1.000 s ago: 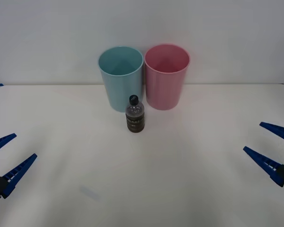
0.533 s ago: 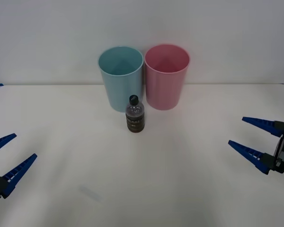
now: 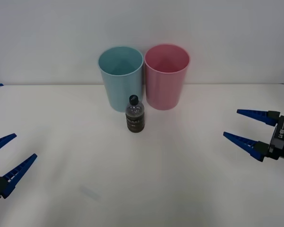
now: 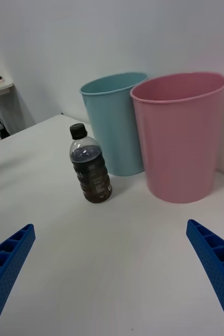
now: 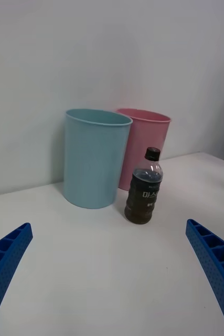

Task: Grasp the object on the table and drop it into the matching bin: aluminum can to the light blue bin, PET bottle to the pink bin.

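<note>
Bottle upright at centre frame in the front view: the PET bottle [image 3: 135, 115] stands on the white surface [image 3: 142, 189], black cap on top, dark label round its body, dark liquid inside. It sits just in front of the gap between the two bins, a touch nearer the light blue bin [image 3: 120, 77], which stands at upper centre-left. The pink bin [image 3: 166, 75] is right beside it at upper centre-right, the two rims almost meeting. Both bins are upright and open at the top.

Over at the right edge, mid-height, the right tool [image 3: 243, 126] hovers above the surface with its blue ribbed fingers spread wide apart, tips pointing toward the middle of the frame, well apart from the bottle. Nothing between them. In the right wrist view the bottle [image 4: 90, 166] stands ahead of the fingers, with the blue bin [image 4: 115, 122] behind it and the pink bin [image 4: 181, 135] beside.

Down at the lower left corner, the left tool [image 3: 13, 150] waits with fingers also spread apart, holding nothing. Its wrist view has the bottle [image 5: 145, 188] in front of both bins.
</note>
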Motion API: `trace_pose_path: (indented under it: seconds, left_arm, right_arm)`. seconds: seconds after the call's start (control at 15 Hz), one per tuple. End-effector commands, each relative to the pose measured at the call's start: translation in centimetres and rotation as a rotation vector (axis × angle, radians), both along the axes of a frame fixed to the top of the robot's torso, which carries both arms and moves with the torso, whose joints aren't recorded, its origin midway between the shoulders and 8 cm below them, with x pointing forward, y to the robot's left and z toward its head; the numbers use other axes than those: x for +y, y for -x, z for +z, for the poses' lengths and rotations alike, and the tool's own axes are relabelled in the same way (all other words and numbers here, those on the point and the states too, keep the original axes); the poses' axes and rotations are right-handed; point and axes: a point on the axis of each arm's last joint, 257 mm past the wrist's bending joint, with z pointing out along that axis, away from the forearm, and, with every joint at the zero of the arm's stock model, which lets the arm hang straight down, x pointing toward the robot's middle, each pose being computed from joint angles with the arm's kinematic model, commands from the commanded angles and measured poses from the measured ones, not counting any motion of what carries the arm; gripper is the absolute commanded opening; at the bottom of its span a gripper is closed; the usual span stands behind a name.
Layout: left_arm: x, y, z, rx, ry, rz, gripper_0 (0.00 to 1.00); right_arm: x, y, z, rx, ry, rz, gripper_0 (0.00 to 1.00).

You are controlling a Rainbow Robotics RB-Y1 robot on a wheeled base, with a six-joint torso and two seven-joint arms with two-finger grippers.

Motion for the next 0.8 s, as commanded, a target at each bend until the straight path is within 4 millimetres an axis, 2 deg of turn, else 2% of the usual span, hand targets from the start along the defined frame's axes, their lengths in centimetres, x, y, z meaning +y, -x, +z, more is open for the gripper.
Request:
trace_pose_path:
  seconds: [0.07,0.2,0.4,0.8]
  left_arm:
    - [0.0,0.0,0.0,0.0,0.0,0.0,1.0]
    - [0.0,0.0,0.0,0.0,0.0,0.0,1.0]
    - [0.0,0.0,0.0,0.0,0.0,0.0,1.0]
    - [0.0,0.0,0.0,0.0,0.0,0.0,1.0]
  right_arm:
    - [0.3,-1.4,-0.2,-0.008,0.041,-0.016,1.0]
    - [0.8,-2.5,-0.1,-0.008,0.057,-0.028,1.0]
    - [2.8,-2.8,-0.8,0.044,0.035,-0.007,1.0]
    - [8.6,-4.9,-2.8,0.053,0.103,0.033,1.0]
